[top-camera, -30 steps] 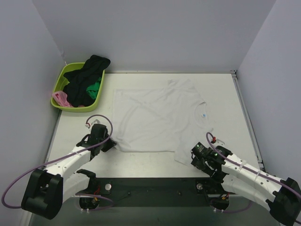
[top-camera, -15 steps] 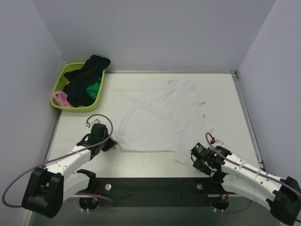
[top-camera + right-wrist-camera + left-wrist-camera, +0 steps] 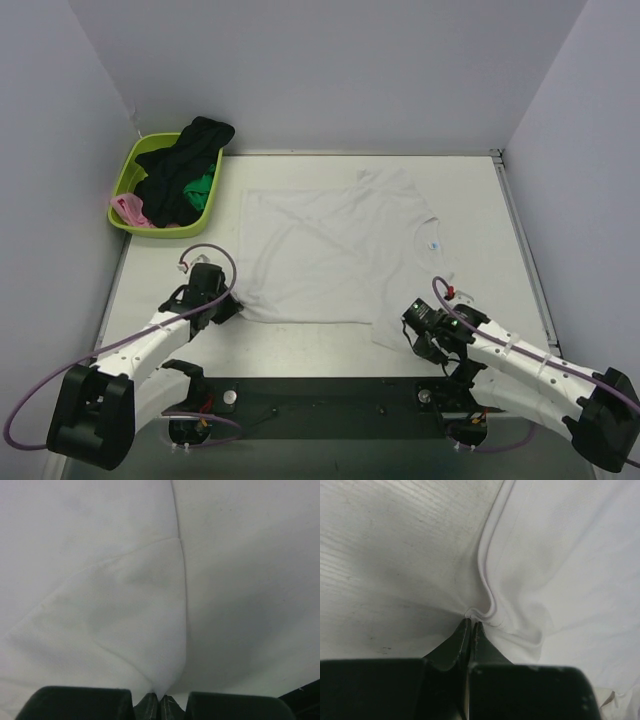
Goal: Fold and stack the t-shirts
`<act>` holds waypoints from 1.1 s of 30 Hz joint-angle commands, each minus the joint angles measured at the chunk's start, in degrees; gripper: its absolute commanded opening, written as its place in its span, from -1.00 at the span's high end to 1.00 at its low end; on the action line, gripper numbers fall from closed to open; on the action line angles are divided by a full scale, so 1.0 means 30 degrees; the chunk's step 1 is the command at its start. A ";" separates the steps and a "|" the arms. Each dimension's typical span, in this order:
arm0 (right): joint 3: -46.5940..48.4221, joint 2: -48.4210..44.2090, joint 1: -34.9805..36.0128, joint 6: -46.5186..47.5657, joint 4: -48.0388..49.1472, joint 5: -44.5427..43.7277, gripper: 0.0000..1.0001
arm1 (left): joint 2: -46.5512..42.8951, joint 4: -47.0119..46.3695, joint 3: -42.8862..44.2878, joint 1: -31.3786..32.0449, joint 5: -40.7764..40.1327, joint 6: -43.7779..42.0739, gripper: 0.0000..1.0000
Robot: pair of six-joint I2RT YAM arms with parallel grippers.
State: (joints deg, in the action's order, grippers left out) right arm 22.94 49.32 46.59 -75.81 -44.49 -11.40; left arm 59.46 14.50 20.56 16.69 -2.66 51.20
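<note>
On the counter (image 3: 470,200) the white t-shirt (image 3: 330,255) lies spread flat, with other shirts (image 3: 180,175) heaped in the green basket (image 3: 128,170) at the far left. The left pincer (image 3: 471,626) is clamped on the near hem corner, the cloth puckered at its tips. The right pincer (image 3: 160,699), apart a second ago, has just snapped together on what looks like the near sleeve's tip. With both near corners held, the first fold can probably begin.

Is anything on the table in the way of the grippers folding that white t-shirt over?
Nothing visible. The left gripper and right gripper each pinch the near edge of the white t-shirt, and nothing lies on the cloth. The lime basket sits at the far left corner, apart from it.
</note>
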 commanded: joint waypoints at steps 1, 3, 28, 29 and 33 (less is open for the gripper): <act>0.2076 -0.0559 0.0144 0.0951 -0.1749 -0.1881 1.00 | -0.1244 0.2545 0.0764 -0.0406 -0.0462 -0.0748 1.00; 0.2663 -0.0765 0.0115 0.1303 -0.2044 -0.2641 1.00 | -0.1828 0.3015 0.1144 -0.0581 -0.0433 -0.0807 1.00; 0.7558 -0.2378 -0.4453 0.7164 -0.1959 -0.5722 1.00 | -0.0457 0.3254 0.5569 -0.2135 -0.0140 -0.1627 1.00; 0.7675 -0.2262 -0.4542 0.7310 -0.1841 -0.5664 1.00 | -0.0281 0.3136 0.5686 -0.2164 -0.0053 -0.1656 1.00; 0.8260 -0.1208 -0.5157 0.8157 -0.1109 -0.5343 1.00 | 0.0860 0.2783 0.6593 -0.2135 0.0036 -0.1627 1.00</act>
State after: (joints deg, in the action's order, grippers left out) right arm 44.69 42.89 32.91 -55.64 -48.95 -26.55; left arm 59.88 26.02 36.01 10.74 -2.44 47.31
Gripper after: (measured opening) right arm 0.042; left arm 0.035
